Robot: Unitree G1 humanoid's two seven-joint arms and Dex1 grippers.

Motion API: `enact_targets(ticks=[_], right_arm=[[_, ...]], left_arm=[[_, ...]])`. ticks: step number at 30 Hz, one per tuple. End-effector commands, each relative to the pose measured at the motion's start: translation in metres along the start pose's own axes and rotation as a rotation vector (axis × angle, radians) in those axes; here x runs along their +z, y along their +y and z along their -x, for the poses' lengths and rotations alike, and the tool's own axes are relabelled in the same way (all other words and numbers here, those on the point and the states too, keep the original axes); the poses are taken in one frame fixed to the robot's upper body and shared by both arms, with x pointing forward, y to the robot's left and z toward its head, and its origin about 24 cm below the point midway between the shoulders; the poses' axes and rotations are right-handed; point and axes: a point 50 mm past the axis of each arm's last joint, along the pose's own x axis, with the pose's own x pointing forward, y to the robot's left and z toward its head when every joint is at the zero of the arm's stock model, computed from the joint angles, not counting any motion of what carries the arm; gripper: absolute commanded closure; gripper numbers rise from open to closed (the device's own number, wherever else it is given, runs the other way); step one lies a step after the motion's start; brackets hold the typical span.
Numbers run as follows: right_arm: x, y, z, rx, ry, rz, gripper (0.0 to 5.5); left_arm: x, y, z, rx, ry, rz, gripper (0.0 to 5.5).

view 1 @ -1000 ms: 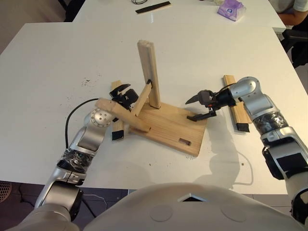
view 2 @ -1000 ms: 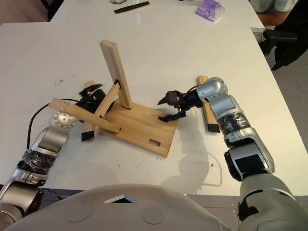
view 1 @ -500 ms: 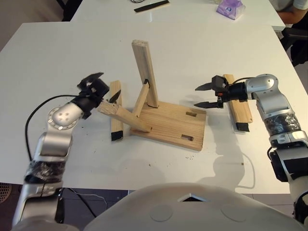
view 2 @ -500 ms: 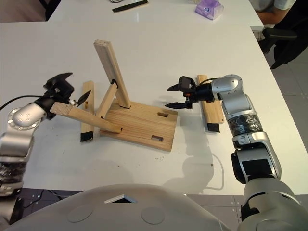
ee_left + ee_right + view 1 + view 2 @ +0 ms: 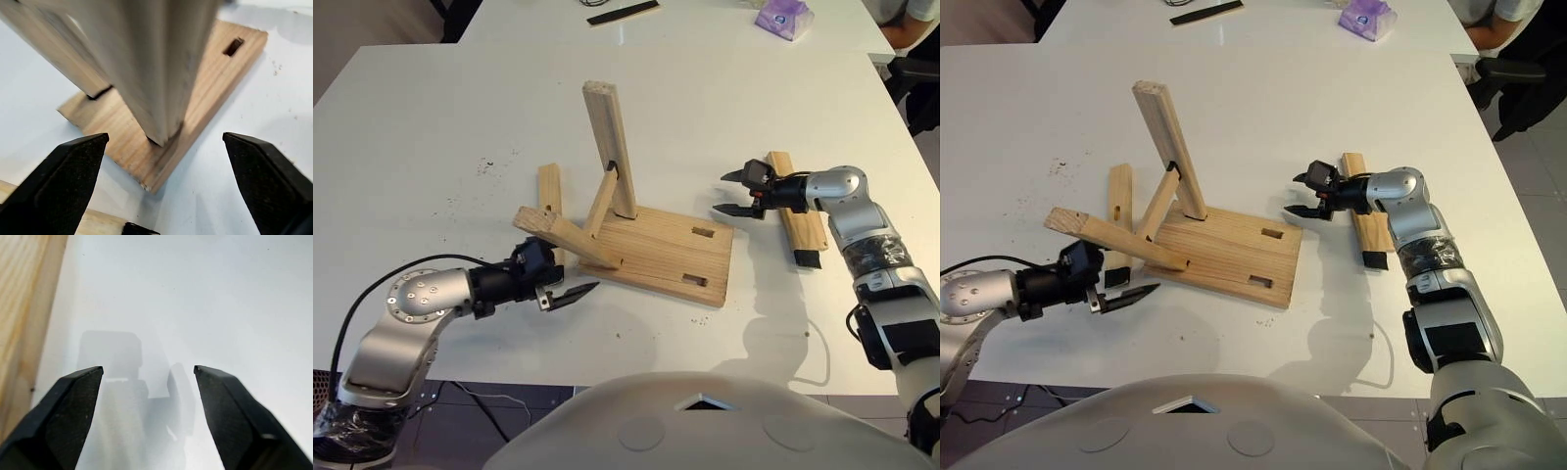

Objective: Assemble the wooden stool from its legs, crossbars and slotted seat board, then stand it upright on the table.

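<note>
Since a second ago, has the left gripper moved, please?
Yes. The left gripper has come from behind the leaning leg toward the robot, now at the near left corner of the board.

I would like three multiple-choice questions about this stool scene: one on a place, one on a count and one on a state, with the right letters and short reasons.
1. Where is the left claw?
A) beside the near left corner of the seat board
B) on top of it
C) far behind it

2. How many slots in the board are empty?
A) none
B) two
C) five

3. The right claw is:
A) shut on a leg
B) shut on nothing
C) open, holding nothing

Answers: 1 A, it sits low by that corner; 2 B, two dark openings show on the board's right part; 3 C, its jaws stand apart over the table.
</note>
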Motion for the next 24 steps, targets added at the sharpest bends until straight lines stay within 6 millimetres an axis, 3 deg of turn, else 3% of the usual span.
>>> enact_targets(ticks=[1,4,7,11,17,24], right_arm=[[-0.007,0.006,-0.012,0.05,0.077,0.092,2.07],[-0.012,0.012,-0.01,0.117,0.095,0.119,2.07],[-0.011,0.016,-0.002,0.18,0.084,0.138,2.07],[-0.009,0.031,0.002,0.285,0.067,0.167,2.07],[0.005,0.057,-0.007,0.333,-0.014,0.184,2.07],[0.016,0.046,-0.015,0.205,-0.048,0.161,2.07]], left_arm=[[-0.016,0.004,-0.013,0.034,0.11,-0.085,1.16],[-0.022,0.014,-0.026,0.095,0.153,-0.157,1.16],[-0.015,0.028,-0.046,0.184,0.115,-0.208,1.16],[-0.004,0.049,-0.07,0.343,0.043,-0.188,1.16],[-0.009,0.062,-0.087,0.435,0.027,-0.131,1.16],[-0.024,0.064,-0.092,0.441,0.06,-0.098,1.16]])
